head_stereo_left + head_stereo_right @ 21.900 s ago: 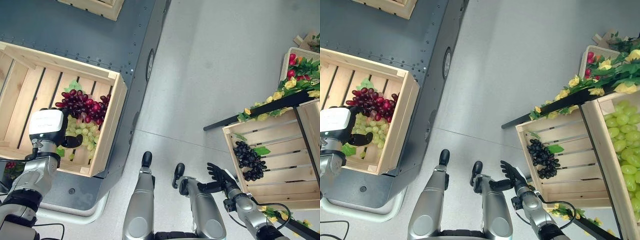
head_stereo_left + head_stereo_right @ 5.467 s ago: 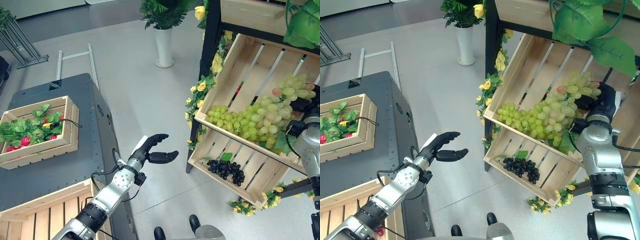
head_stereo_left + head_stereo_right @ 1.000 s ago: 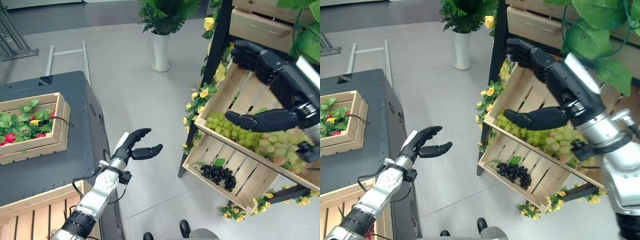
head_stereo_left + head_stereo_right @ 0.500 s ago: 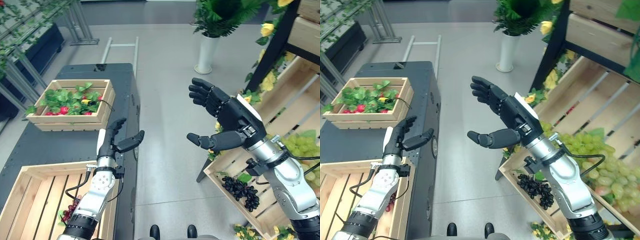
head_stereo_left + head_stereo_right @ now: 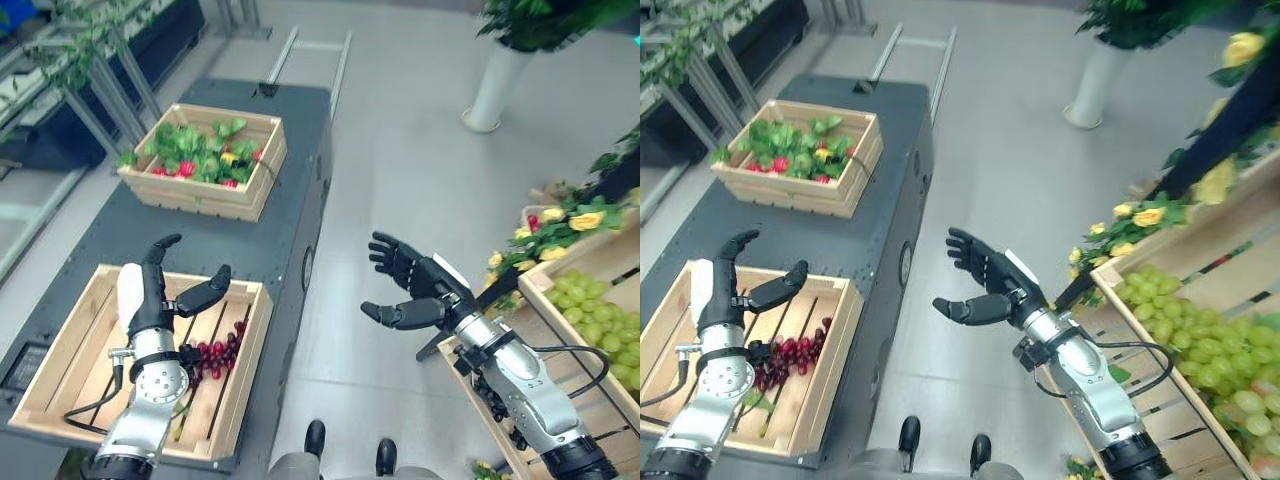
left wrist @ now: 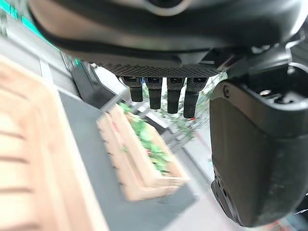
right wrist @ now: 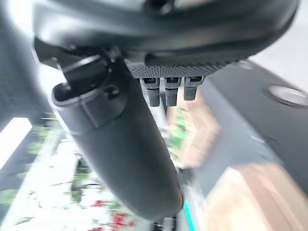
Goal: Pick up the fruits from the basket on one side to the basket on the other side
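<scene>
A bunch of red grapes lies in the near wooden crate on the dark cart. My left hand hovers above this crate, just left of the grapes, open with straight fingers and holding nothing. My right hand is raised over the grey floor between the cart and the shelf. It is open too, its thumb spread, and empty. Green grapes lie in the slanted shelf crate at the right.
A second wooden crate with green leaves and small red fruit sits farther back on the cart. Yellow flowers trim the shelf frame. A white vase stands on the floor at the back right.
The camera has tilted up, so the cart and near crate share the picture with the floor and shelf. My right hand has risen and stays open. My left hand now sits over the near crate.
</scene>
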{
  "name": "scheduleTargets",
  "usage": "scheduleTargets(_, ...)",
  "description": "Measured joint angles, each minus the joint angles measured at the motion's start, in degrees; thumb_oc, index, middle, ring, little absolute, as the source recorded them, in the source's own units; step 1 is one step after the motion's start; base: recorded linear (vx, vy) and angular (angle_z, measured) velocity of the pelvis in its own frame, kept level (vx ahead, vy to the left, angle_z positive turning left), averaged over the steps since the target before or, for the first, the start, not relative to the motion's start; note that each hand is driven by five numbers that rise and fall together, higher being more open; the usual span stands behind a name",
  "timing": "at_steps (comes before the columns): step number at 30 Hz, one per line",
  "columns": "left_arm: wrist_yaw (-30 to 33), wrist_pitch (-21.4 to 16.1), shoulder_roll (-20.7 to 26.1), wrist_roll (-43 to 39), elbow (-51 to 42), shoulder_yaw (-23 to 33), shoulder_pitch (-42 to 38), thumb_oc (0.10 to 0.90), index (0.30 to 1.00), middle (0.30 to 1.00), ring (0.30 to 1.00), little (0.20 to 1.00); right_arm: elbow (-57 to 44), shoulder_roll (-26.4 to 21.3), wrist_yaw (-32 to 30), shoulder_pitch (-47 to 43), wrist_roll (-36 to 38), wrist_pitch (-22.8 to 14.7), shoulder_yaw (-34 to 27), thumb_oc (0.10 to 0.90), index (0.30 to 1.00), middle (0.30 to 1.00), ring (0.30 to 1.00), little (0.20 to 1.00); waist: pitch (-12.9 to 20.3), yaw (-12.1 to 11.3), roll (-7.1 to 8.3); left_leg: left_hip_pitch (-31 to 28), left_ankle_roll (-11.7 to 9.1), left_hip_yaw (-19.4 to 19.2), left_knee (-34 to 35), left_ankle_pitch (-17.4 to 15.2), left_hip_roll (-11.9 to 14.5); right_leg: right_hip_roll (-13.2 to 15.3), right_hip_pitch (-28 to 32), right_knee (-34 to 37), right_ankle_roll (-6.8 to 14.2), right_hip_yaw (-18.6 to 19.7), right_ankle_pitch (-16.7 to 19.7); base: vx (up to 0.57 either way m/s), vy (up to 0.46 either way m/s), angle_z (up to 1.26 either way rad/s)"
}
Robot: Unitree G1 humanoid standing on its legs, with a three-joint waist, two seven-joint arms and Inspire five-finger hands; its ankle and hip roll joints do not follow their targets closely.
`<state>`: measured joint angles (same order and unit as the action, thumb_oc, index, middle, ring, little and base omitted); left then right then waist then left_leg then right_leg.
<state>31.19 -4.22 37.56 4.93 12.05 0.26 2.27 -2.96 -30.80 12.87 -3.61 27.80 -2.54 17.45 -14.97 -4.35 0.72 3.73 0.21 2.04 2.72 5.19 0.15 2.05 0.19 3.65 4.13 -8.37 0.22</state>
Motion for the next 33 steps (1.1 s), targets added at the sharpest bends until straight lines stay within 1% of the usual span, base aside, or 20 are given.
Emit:
scheduleTargets(1,0.4,0.1,0.4,0.0,0.7,0.1,-0.4,0.8,0.9,0.9,0.9,0.9,0.5,-0.1,-0.2,-0.1,-0.5,0.2,0.1,0.8,0.9,0.9,0.9,0.9,-1.1,0.0,-0.16,0.4,0.0,0.2,-0.2,0.1,-0.1,0.0,-0.3,-0.2,0.0,-0.1,0.0,-0.15,0.022,0.15)
scheduleTargets(4,2.4,0.1,3.5,0.0,6.4,0.0,-2.9,0.8,0.9,0.9,0.9,0.9,5.3,-0.2,-0.7,-1.4,-0.5,0.2,1.1,0.8,0.9,0.9,0.9,0.9,-6.5,-0.3,-0.24,3.3,-0.1,0.6,-2.2,0.1,-0.1,0.1,-3.3,-2.8,-0.3,-0.4,-0.4,-0.13,0.041,0.05)
scheduleTargets(5,2.4,0.1,3.9,0.0,7.0,-0.1,-3.2,0.8,0.9,0.9,0.9,0.9,5.7,-0.3,-0.9,-1.5,-0.5,0.2,1.2,0.8,0.9,0.9,0.9,0.9,-7.2,-0.3,-0.19,3.6,-0.1,0.6,-2.3,0.1,-0.1,0.1,-3.7,-3.1,-0.3,-0.4,-0.4,-0.11,0.07,0.01)
scheduleTargets(6,2.5,0.1,4.8,0.0,8.5,-0.1,-3.9,0.8,0.9,0.9,0.9,0.9,6.0,-0.4,-1.2,-1.5,-0.5,0.2,1.2,0.8,0.9,0.9,0.9,0.9,-9.5,-0.3,-0.27,3.7,-0.1,0.6,-2.8,0.1,-0.1,0.1,-4.0,-4.0,-0.3,-0.4,-0.7,-0.1,0.075,0.0)
scheduleTargets(7,2.5,-0.1,5.3,0.0,9.9,-0.1,-4.6,0.8,0.9,0.9,0.9,0.9,6.2,-0.5,-1.5,-1.4,-1.8,-0.1,1.4,0.8,0.9,0.9,0.9,0.9,-11.0,-0.2,-0.23,4.3,-0.1,0.6,-3.3,0.1,-0.1,0.2,-4.9,-5.3,-0.3,-0.4,-1.2,-0.1,0.075,0.02)
scheduleTargets(10,2.6,-0.3,8.3,0.1,12.2,-1.9,-6.6,0.8,0.9,0.9,0.9,0.9,6.2,-1.7,-2.1,-1.8,-5.5,-0.8,1.7,0.8,0.9,0.9,0.9,0.9,-13.6,0.0,-0.28,6.9,-0.3,0.8,-5.2,0.0,-0.1,0.5,-8.4,-9.6,-0.5,-0.7,-2.7,-0.03,0.073,0.08)
scheduleTargets(11,2.5,-0.7,8.6,0.2,13.5,-2.2,-7.2,0.8,0.9,0.9,0.9,0.9,7.0,-2.2,-2.2,-1.7,-6.2,-0.9,2.0,0.8,0.9,0.9,0.9,0.9,-14.1,-0.1,-0.25,7.5,-0.3,0.8,-5.7,0.0,-0.2,0.6,-9.5,-11.1,-0.5,-0.7,-3.2,-0.05,0.074,0.03)
scheduleTargets(12,2.2,-1.0,8.6,0.8,14.9,-2.2,-7.7,0.8,0.9,0.9,0.9,0.9,8.2,-2.3,-2.2,-1.6,-7.3,-0.9,2.1,0.8,0.9,0.9,0.9,0.9,-14.2,0.0,-0.17,7.7,-0.3,0.8,-5.9,0.0,-0.2,0.7,-10.1,-12.2,-0.6,-0.7,-3.7,-0.04,0.054,0.02)
scheduleTargets(15,2.1,-1.8,9.3,2.3,17.3,-2.3,-8.0,0.8,0.9,0.9,0.9,0.9,9.3,-2.8,-2.2,-1.6,-7.6,-1.1,2.3,0.8,0.9,0.9,0.9,0.9,-14.3,0.2,-0.06,8.7,-0.5,0.7,-6.6,-0.2,-0.3,0.9,-12.2,-15.0,-0.8,-0.6,-4.8,-0.07,0.078,-0.01)
scheduleTargets(16,2.0,-1.9,10.4,2.7,20.1,-3.5,-9.7,0.8,0.9,0.9,0.9,0.9,9.4,-3.9,-2.6,-2.3,-7.8,-1.3,3.4,0.8,0.9,0.9,0.9,0.9,-14.7,0.1,0.01,10.4,-0.6,0.6,-7.5,-0.1,-0.3,1.1,-14.5,-17.5,-1.0,-0.4,-5.5,-0.04,0.062,-0.03)
scheduleTargets(18,1.4,-1.9,11.9,3.1,21.8,-5.3,-11.5,0.8,0.9,0.9,0.9,0.9,9.4,-4.8,-2.7,-2.8,-7.9,-1.4,4.6,0.8,0.9,0.9,0.9,0.9,-15.0,0.1,0.22,12.4,-0.7,0.7,-9.0,-0.1,-0.4,1.3,-16.9,-20.0,-1.3,-0.4,-6.3,-0.04,0.083,0.02)
scheduleTargets(19,0.8,-1.9,12.5,3.7,22.1,-6.2,-12.1,0.8,0.9,0.9,0.9,0.9,9.5,-4.8,-2.8,-2.8,-7.9,-1.4,4.7,0.8,0.9,0.9,0.9,0.9,-15.0,0.2,0.32,13.8,-1.1,0.8,-10.0,-0.4,-0.5,1.4,-18.5,-21.5,-1.4,-0.4,-6.8,-0.03,0.076,0.05)
scheduleTargets(21,-0.7,-1.8,13.3,5.1,22.3,-7.1,-13.5,0.8,0.9,0.9,0.9,0.9,9.5,-4.8,-2.9,-2.9,-8.0,-1.4,4.7,0.8,0.9,0.9,0.9,0.9,-15.1,0.2,0.39,16.3,-1.3,0.8,-11.8,-0.6,-0.6,1.8,-21.6,-24.5,-1.7,-0.3,-7.6,-0.01,0.022,0.02)
scheduleTargets(23,-1.8,-1.8,13.3,6.1,22.7,-7.5,-13.8,0.8,0.9,0.9,0.9,0.9,9.5,-4.8,-2.9,-2.9,-9.3,-1.4,4.9,0.8,0.9,0.9,0.9,0.9,-15.1,0.5,0.41,17.5,-1.5,0.8,-12.9,-0.7,-0.7,1.9,-23.0,-26.1,-1.8,-0.2,-8.2,-0.02,0.008,0.0)
scheduleTargets(26,-3.2,-2.0,14.3,8.0,23.9,-8.5,-13.9,0.8,0.9,0.9,0.9,0.9,9.5,-4.9,-2.9,-2.9,-9.4,-1.4,5.2,0.8,0.9,0.9,0.9,0.9,-15.1,1.0,0.47,19.2,-1.8,0.9,-14.4,-1.0,-0.7,2.0,-24.9,-27.9,-2.1,-0.2,-8.7,-0.01,0.008,0.0)
scheduleTargets(28,-4.9,-2.8,15.7,8.9,24.0,-8.9,-13.3,0.8,0.9,0.9,0.9,0.9,9.7,-4.9,-2.9,-2.8,-9.4,-1.4,5.1,0.8,0.9,0.9,0.9,0.9,-15.1,1.5,0.44,20.9,-1.9,0.9,-15.3,-1.0,-0.7,2.0,-26.7,-29.1,-2.6,-0.2,-9.0,0.0,0.0,0.0)
scheduleTargets(33,-6.0,-3.5,16.0,10.2,25.4,-9.0,-13.4,0.8,0.9,0.9,0.9,0.9,10.6,-5.1,-4.0,-2.2,-9.6,-1.5,5.3,0.8,0.9,0.9,0.9,0.9,-15.2,1.8,0.37,22.3,-2.2,1.0,-16.3,-1.2,-0.5,1.9,-28.1,-30.0,-2.9,-0.3,-9.2,0.0,0.0,0.0)
